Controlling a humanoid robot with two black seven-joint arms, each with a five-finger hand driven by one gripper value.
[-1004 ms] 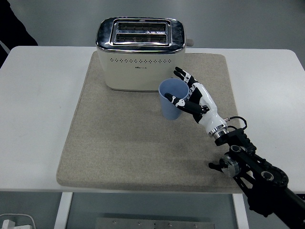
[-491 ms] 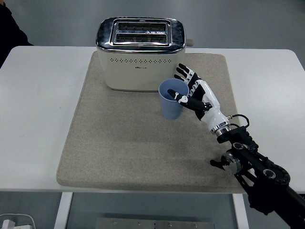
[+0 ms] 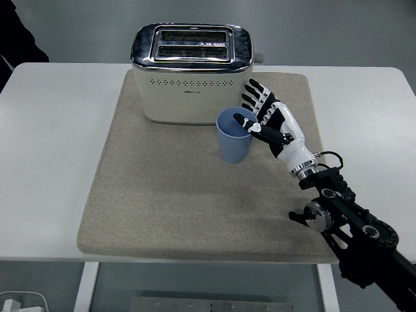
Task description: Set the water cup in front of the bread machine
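A beige mat point(image 3: 162, 195) lies flat on the white table point(image 3: 45, 162).

Beige fabric mat point(image 3: 162, 195) on white table point(image 3: 45, 162). Cream metal-topped toaster point(image 3: 192, 71) at mat's far edge. Blue plastic cup point(image 3: 233, 138) upright just before toaster's right end. Black-and-white robot right hand point(image 3: 272, 123) beside cup's right.

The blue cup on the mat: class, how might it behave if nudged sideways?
The blue cup stands upright, narrower at its base, so it may tip rather than slide. The beige mat looks textured, probably adding grip. The cup looks empty, so likely light.
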